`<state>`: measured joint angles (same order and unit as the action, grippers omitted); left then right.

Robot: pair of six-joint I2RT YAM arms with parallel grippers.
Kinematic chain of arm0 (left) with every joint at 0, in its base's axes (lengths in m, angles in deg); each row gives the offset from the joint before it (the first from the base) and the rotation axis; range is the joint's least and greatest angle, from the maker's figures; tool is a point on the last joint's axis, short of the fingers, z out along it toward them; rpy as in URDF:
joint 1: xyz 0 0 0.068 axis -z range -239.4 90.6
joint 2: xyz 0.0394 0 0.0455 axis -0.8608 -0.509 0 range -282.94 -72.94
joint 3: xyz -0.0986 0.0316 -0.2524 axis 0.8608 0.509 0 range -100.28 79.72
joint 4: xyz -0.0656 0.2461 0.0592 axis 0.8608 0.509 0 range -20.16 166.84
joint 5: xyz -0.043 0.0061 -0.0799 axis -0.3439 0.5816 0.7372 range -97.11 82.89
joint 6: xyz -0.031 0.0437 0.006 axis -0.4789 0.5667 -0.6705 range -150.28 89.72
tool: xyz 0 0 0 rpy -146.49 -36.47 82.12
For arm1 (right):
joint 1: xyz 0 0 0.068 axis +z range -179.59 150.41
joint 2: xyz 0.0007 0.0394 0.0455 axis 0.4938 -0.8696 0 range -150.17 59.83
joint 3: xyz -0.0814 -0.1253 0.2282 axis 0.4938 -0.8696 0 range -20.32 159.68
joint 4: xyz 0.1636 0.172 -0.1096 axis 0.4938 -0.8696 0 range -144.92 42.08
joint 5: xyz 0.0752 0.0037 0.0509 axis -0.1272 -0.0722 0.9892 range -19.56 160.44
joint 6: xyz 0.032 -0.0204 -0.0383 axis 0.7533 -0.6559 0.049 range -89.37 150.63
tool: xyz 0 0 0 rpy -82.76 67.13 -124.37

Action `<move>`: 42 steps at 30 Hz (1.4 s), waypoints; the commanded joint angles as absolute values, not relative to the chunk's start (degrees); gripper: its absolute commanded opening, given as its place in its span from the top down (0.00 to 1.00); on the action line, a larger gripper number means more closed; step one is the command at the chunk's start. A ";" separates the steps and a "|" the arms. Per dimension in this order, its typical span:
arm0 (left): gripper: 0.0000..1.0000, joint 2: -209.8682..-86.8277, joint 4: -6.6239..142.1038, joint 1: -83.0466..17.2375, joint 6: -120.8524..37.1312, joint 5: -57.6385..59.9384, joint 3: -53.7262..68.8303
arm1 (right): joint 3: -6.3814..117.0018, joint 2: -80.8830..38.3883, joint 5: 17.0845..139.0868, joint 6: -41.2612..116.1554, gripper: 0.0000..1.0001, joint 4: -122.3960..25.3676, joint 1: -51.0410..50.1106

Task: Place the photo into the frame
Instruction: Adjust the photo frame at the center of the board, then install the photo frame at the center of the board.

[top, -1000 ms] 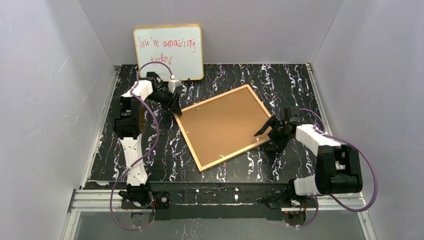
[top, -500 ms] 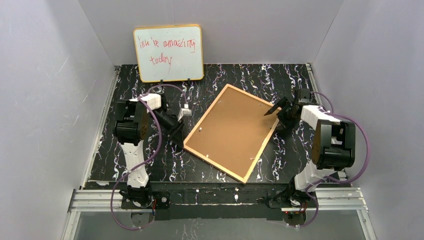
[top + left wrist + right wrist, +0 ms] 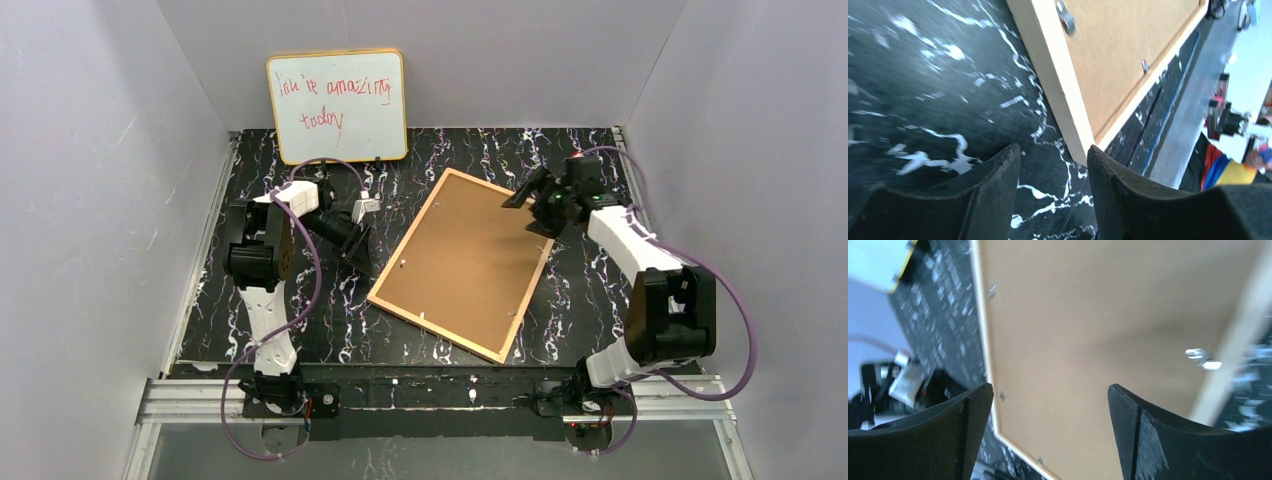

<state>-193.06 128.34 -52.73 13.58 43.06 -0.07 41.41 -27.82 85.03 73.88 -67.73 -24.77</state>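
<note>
Frame (image 3: pixel 462 263) back-up, photo not in view; my L gripper (image 3: pixel 1054 150) apart by its left corner, R gripper (image 3: pixel 530 212) wide apart over far edge, both empty; next I'd turn clips (image 3: pixel 1066 16).

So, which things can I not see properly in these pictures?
- Photo: in no view; the frame lies back up, which hides whatever is inside.
- Pane: faces the table, hidden in every view.
- Right gripper: its height over the frame; right wrist view blurred.
</note>
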 commanded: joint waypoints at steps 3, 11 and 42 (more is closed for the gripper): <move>0.50 -193.41 118.52 -51.11 1.10 43.78 -2.98 | 37.55 -29.15 92.80 82.05 0.11 -53.42 -8.97; 0.63 -194.56 116.25 -49.57 -0.19 40.66 -0.23 | 39.96 -40.34 93.70 89.48 0.20 -41.60 5.03; 0.71 -194.32 115.28 -48.93 0.26 39.15 3.24 | 50.86 -57.72 91.49 91.54 0.35 -39.39 12.29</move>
<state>-193.62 115.47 -49.67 -1.35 43.91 1.31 48.41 -55.45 93.32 92.80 -39.93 12.06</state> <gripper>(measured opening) 0.291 0.656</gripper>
